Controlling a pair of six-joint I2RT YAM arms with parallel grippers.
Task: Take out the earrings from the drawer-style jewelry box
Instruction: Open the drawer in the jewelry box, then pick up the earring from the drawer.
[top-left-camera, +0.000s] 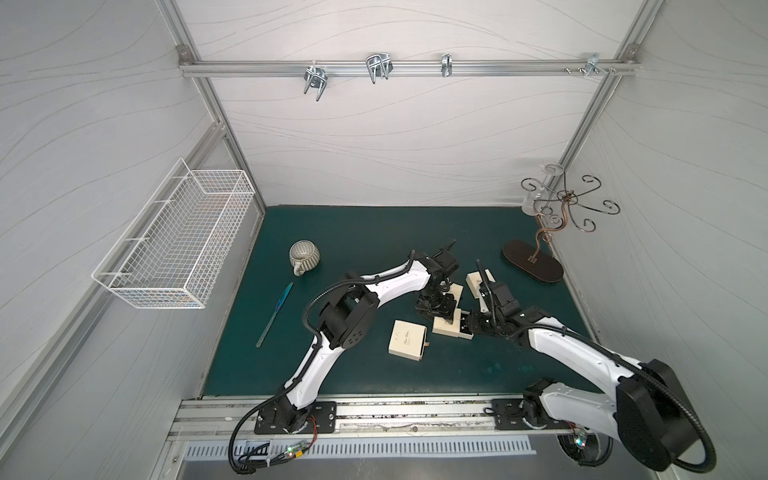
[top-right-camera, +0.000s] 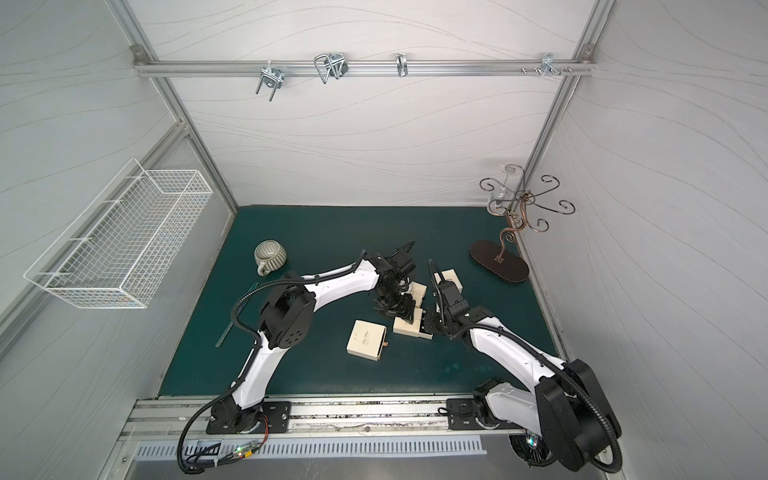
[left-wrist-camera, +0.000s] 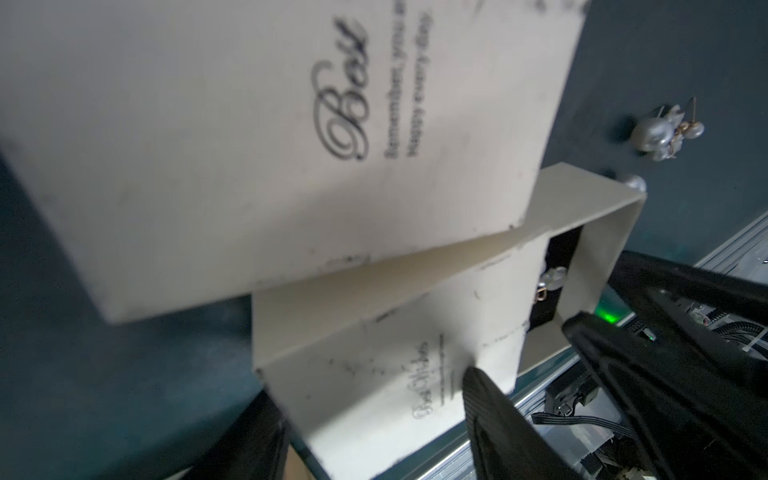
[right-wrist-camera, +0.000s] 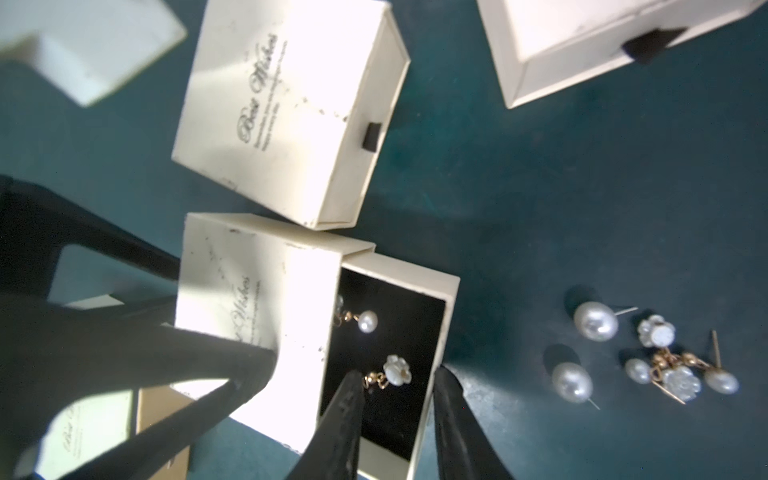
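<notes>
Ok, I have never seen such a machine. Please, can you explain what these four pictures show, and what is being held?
These are two robot arms, each ending in a black two-finger gripper. Two pictures look down from above on the whole green mat; the other two come from cameras on the arms' wrists. On the mat lie several cream boxes, a ribbed cup, a thin blue stick and a jewelry stand. The left gripper clamps the sleeve of the open box. The right gripper is open and empty over its black-lined drawer, where earrings lie, and more earrings lie on the mat beside it.
</notes>
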